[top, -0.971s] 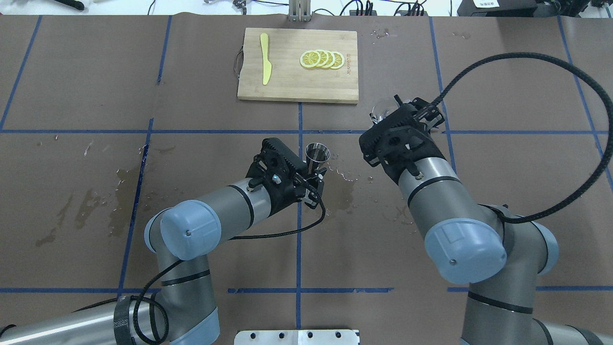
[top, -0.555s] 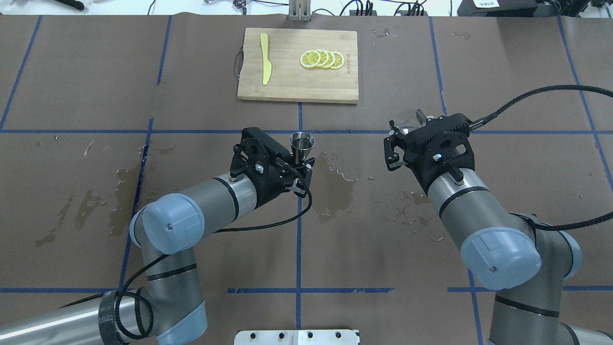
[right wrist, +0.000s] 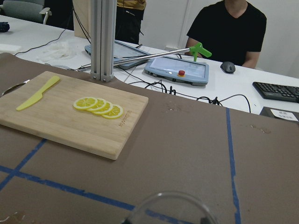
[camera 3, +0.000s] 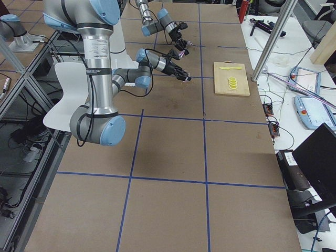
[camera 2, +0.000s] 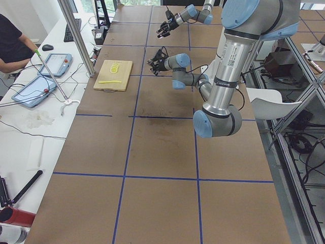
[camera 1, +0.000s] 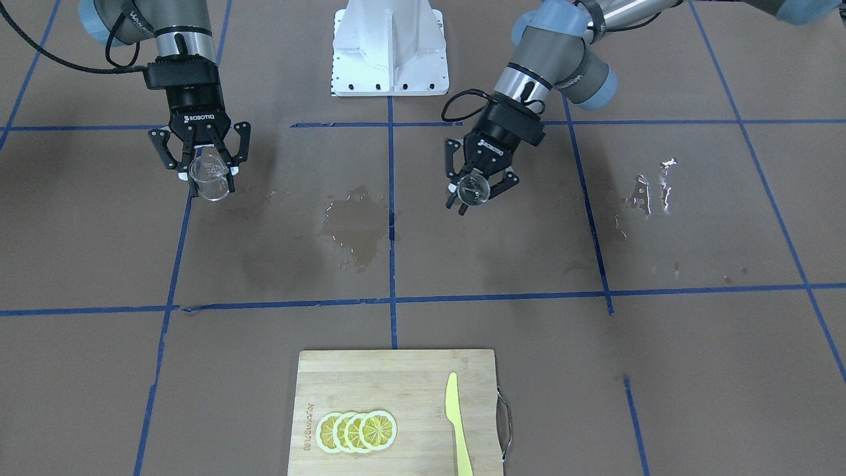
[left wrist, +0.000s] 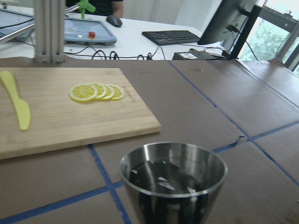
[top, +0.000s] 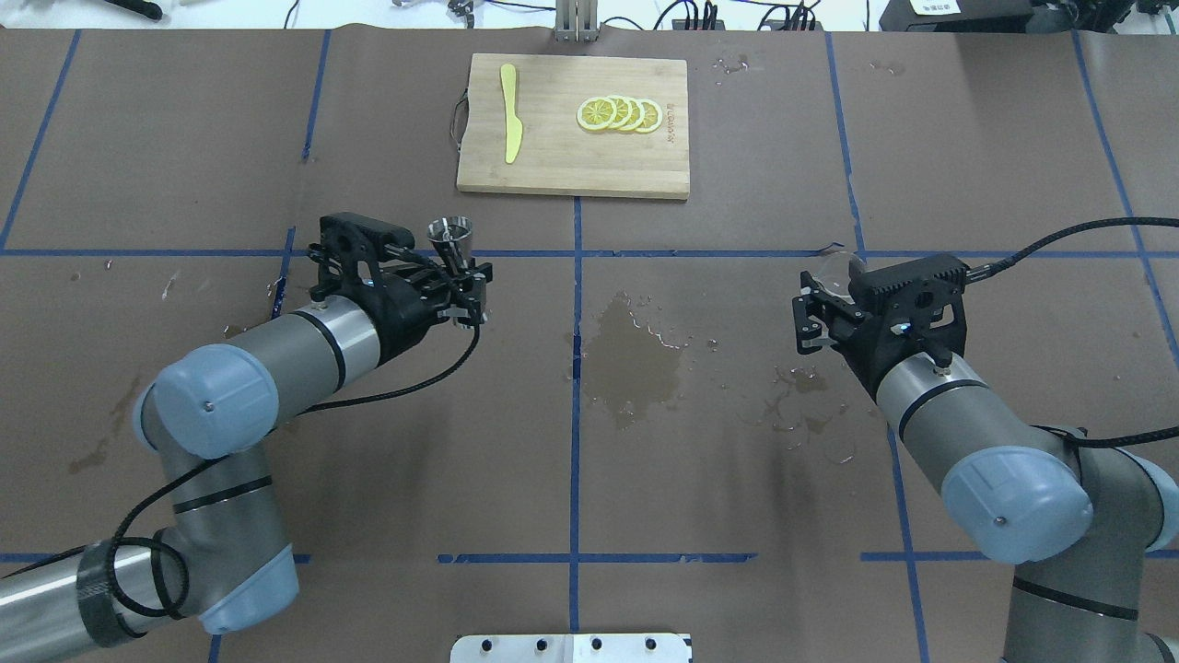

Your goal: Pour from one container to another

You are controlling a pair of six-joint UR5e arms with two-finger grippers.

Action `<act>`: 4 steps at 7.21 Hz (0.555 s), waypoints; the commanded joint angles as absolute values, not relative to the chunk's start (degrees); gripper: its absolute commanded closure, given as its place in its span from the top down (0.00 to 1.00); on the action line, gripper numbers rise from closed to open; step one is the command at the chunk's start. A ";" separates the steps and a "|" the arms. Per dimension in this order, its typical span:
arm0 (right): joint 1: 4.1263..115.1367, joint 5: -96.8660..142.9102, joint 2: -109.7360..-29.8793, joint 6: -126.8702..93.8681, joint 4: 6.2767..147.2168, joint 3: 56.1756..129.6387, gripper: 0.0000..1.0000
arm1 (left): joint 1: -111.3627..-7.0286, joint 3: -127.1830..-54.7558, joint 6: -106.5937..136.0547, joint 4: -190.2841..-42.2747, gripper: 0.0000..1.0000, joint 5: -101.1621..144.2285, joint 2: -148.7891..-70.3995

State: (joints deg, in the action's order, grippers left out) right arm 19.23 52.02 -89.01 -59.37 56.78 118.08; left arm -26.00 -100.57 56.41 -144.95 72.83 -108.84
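The clear glass beaker (camera 1: 211, 180) hangs above the table at the robot's right, with my right gripper (camera 1: 210, 173) shut on it. From overhead the beaker (top: 836, 273) shows only partly past the right gripper (top: 822, 296). In the right wrist view just its rim (right wrist: 169, 193) shows at the bottom edge. The metal jigger (top: 450, 230) is upright in my left gripper (top: 463, 272), which is shut on its lower part, left of the table's centre. The jigger's cup (left wrist: 174, 182) is wet inside. The front view shows the jigger (camera 1: 473, 187) in the left gripper (camera 1: 477, 190).
A wooden cutting board (top: 553, 166) lies at the far middle, with lemon slices (top: 619, 113) and a yellow knife (top: 509, 110) on it. A wet spill (top: 636, 354) darkens the brown paper between the arms. A person sits beyond the far edge (right wrist: 226, 28).
The arms have drawn apart. My left gripper carried the jigger left and slightly away from the robot. My right gripper carried the beaker right and back toward the robot.
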 commanded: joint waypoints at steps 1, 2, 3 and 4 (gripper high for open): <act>19.25 56.15 -91.75 -76.74 56.78 117.33 0.00 | -27.77 -106.93 56.95 -144.93 0.00 67.43 -97.43; 19.68 55.99 -92.98 -82.38 56.69 117.33 0.00 | -27.86 -108.53 57.39 -144.93 0.00 64.89 -94.42; 21.34 55.99 -93.08 -82.79 56.69 116.90 0.00 | -27.86 -108.63 58.18 -144.93 0.00 60.16 -94.05; 23.53 56.25 -93.25 -82.62 56.69 116.29 0.00 | -27.86 -108.20 62.88 -144.93 0.00 58.38 -93.52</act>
